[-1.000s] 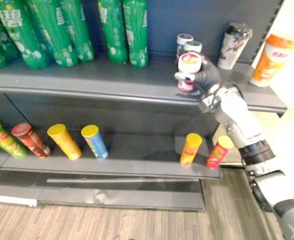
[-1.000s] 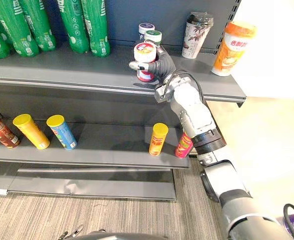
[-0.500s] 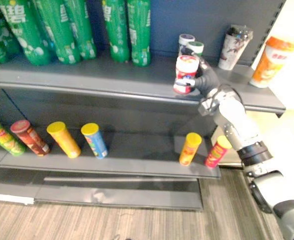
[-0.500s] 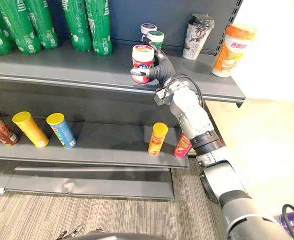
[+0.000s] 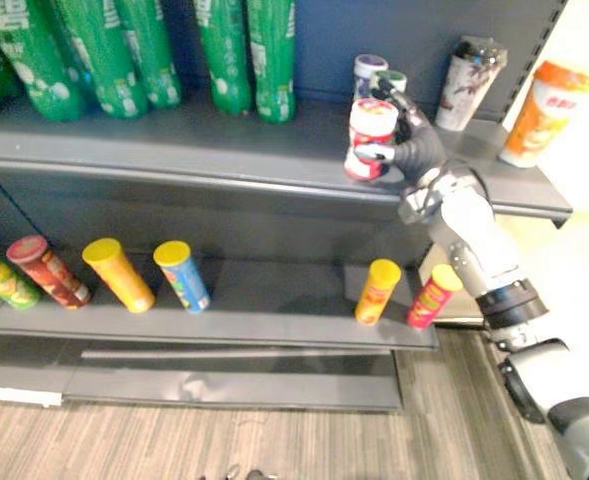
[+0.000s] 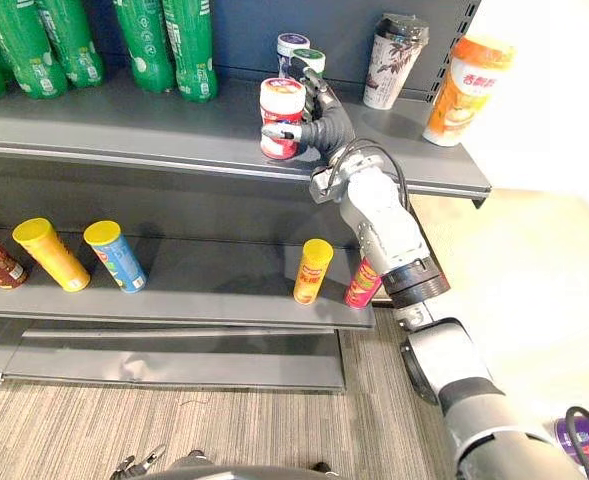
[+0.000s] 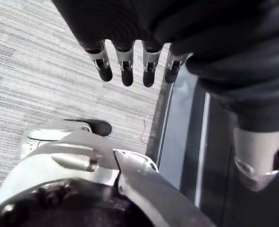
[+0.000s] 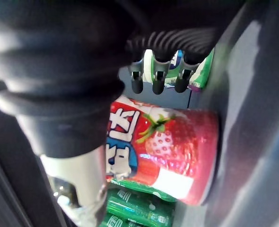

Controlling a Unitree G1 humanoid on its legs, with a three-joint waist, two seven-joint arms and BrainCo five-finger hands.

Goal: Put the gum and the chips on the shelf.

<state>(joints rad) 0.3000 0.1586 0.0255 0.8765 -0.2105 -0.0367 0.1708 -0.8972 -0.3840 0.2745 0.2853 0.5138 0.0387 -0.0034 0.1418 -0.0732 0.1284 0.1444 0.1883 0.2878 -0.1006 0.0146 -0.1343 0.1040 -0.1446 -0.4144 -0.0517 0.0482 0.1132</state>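
Right arm reaches up to the top shelf (image 5: 174, 150). The right hand (image 5: 411, 150) is open around the upright gum (image 5: 370, 135) near the front edge, thumb hooked across its front and fingers behind. Contact between base and shelf cannot be confirmed. The right wrist view adds the fingers (image 8: 157, 78) reaching past the gum. The left wrist view shows the left hand (image 7: 125, 66) relaxed above the floor (image 7: 44, 71).

Wide bare upper shelf (image 5: 224, 150), small tubs (image 5: 369, 70) at back
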